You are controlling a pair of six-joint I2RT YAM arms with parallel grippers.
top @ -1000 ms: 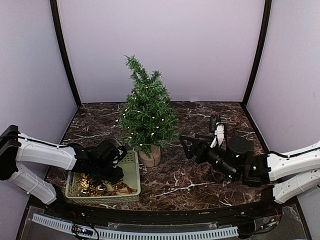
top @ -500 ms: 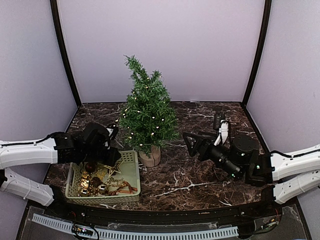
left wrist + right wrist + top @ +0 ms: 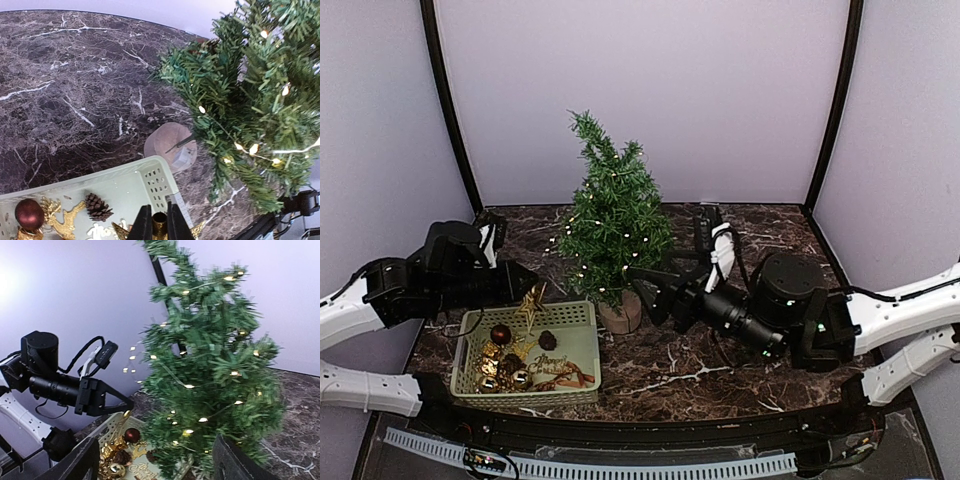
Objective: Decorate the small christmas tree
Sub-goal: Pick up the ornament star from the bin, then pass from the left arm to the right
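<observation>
- As I am watching from overhead, the small christmas tree [image 3: 615, 230] is standing upright on the surface [image 3: 720, 360], its wooden base [image 3: 620, 314] just beside the basket's far right corner.
- The right gripper [image 3: 650, 292] is hanging near the trunk, jaws wide apart and empty; a second ago it was sitting well right of the tree.
- The basket [image 3: 582, 352] is still holding the other baubles [image 3: 501, 334].
- The left gripper [image 3: 525, 288] is clamping a gold star [image 3: 532, 303] and rising out of the basket it was digging in, so I judge the first ornament is heading for a branch.
</observation>
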